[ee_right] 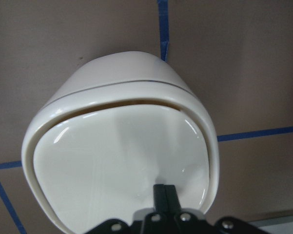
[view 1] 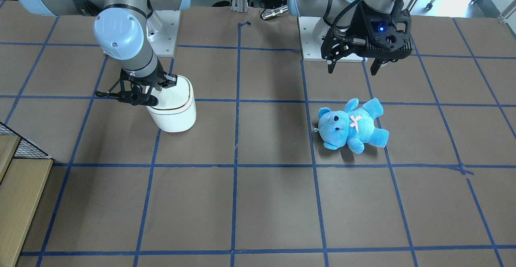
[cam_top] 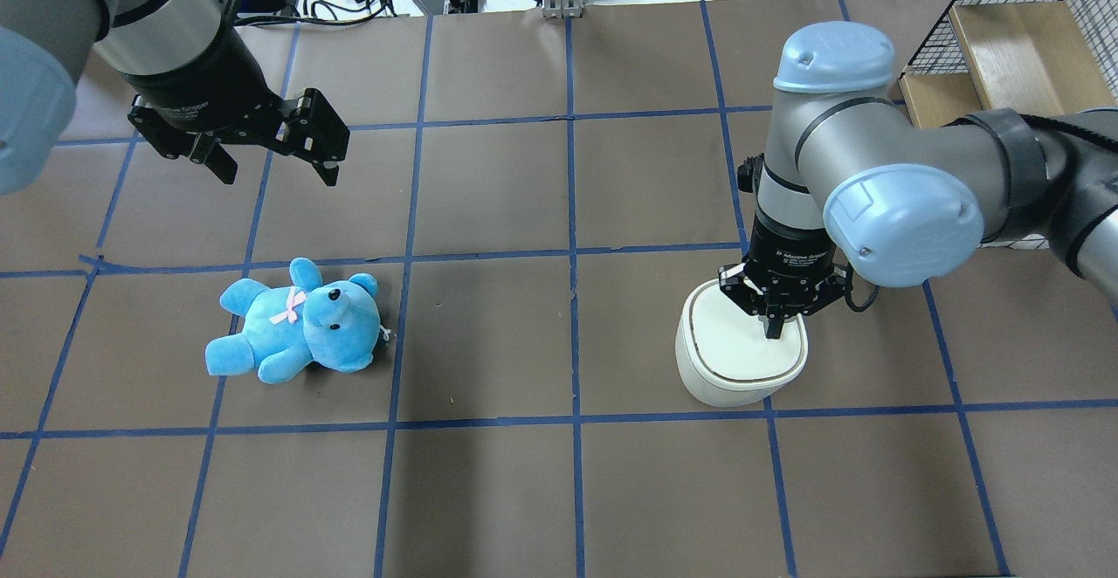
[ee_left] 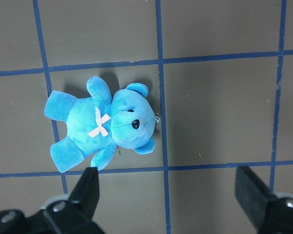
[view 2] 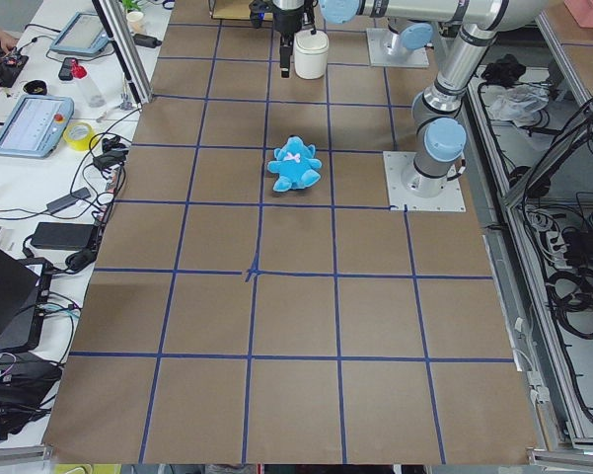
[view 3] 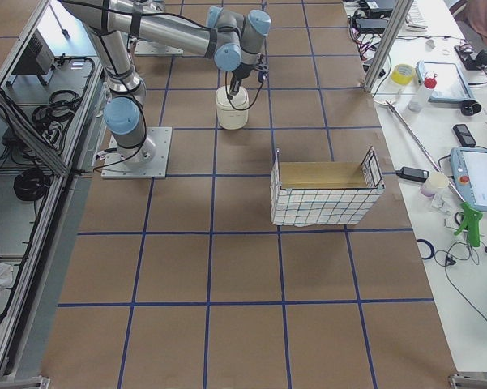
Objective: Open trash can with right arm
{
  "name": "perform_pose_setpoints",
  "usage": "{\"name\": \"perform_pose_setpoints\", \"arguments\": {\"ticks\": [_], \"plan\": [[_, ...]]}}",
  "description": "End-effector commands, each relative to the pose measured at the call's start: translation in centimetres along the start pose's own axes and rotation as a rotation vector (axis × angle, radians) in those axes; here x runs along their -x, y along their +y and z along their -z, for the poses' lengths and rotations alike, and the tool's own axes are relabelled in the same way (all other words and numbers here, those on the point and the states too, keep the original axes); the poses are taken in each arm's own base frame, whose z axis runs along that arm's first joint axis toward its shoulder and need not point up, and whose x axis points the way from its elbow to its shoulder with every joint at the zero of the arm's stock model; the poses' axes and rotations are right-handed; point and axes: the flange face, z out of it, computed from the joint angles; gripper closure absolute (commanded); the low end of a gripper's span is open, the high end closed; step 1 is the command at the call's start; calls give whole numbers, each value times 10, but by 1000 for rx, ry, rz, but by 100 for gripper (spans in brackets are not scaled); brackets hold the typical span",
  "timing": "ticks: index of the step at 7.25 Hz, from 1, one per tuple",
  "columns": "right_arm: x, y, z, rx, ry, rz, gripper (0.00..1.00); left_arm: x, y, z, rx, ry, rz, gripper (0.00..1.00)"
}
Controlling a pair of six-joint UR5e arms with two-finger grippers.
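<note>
Hovering over the left half of the desk (cam_top: pixel 524 473), the left gripper (cam_top: pixel 271 159) holds its fingers spread wide and empty near a blue teddy bear (cam_top: pixel 297 325) lying flat, well apart from the job. Further right, the trash can (cam_top: pixel 738 360) stands upright on the desk directly beneath the right arm (cam_top: pixel 873 176), about as near as the teddy bear. The right gripper (cam_top: pixel 774 326) points down at a tilt, fingers pressed together and pinching nothing, their tips at the lid near one edge; whether they touch cannot be told. The can is glossy white and rounded-square, with no clear long axis. A thin dark seam rings its lid, and the wrist view shows a narrow tan slit along the far edge, suggesting it is barely cracked open.
</note>
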Motion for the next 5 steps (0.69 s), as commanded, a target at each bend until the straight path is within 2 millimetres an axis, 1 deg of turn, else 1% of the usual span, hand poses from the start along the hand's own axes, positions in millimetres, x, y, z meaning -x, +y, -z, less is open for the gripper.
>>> {"name": "perform_pose_setpoints", "arguments": {"ticks": [1, 3, 4, 5], "plan": [[2, 0, -6, 11, 1, -13, 100, 0, 0, 0, 0, 0, -1, 0], [3, 1, -8, 16, -7, -15, 100, 0, 0, 0, 0, 0, 0, 0], [2, -1, 2, -8, -4, -23, 83, 0, 0, 0, 0, 0, -1, 0], [0, 8, 35, -67, -29, -24, 1, 0, 0, 0, 0, 0, -1, 0]]}}
